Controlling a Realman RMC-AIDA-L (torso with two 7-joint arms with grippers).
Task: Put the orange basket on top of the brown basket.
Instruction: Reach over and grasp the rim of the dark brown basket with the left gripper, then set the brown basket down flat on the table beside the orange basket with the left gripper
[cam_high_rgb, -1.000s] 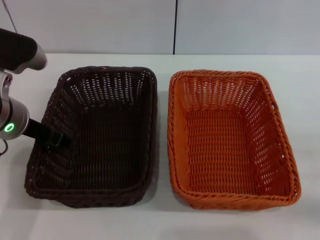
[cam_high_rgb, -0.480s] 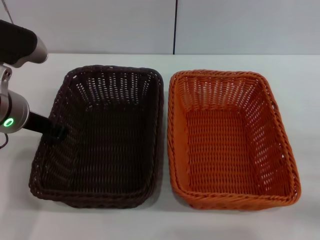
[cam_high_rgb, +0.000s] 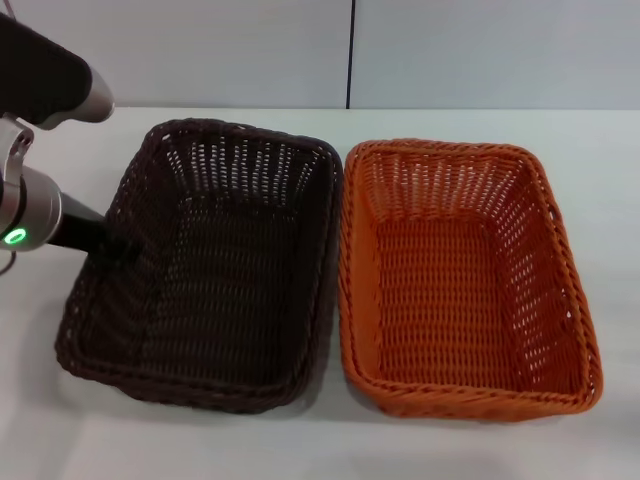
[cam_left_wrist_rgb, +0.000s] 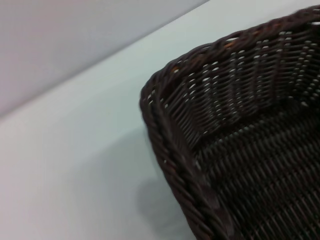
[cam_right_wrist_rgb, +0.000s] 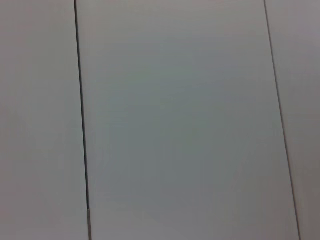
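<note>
Right now the left gripper (cam_high_rgb: 118, 245) sits at the outer long wall of the brown basket (cam_high_rgb: 215, 270), low against the weave, and I cannot tell whether it is clamped on that wall or merely pressed to it. The orange basket (cam_high_rgb: 462, 280) lies across from the gripper, beyond the whole width of the brown one. The two baskets stand side by side with their long axes running away from the robot, the brown one skewed a little so its far corner touches or nearly touches the orange rim, while the near ends stand slightly apart. The right arm does not show from the head camera, and its wrist camera sees only a pale panelled wall (cam_right_wrist_rgb: 175, 120), so by my reckoning the left arm is the only one near the work, and it is at the brown basket. The white table (cam_high_rgb: 590, 140) is flat and bare around both baskets. The left wrist camera shows a brown corner on open tabletop.
</note>
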